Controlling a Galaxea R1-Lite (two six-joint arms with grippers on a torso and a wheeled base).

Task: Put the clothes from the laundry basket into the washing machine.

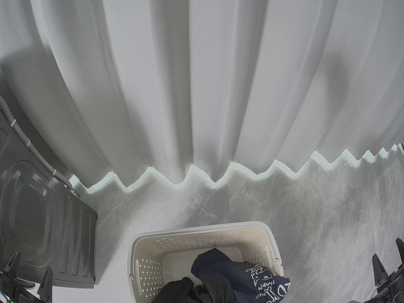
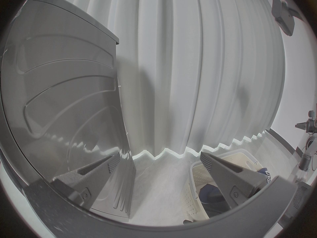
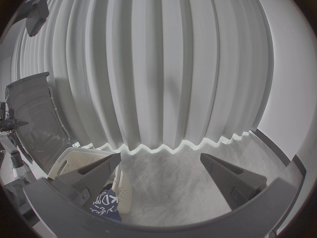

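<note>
left hand [image 1: 30, 270], right hand [image 1: 388, 257] wide open, empty, flanking laundry basket [image 1: 198, 230]. best: lower one onto dark clothes [image 1: 235, 274], pinch bunched fold.

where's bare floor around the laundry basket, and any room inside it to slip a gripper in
Widest bare floor: right of the laundry basket, up to the curtain. A narrower strip lies between basket and washing machine. Inside, the far left is bare; the clothes crowd the near side and right.
</note>
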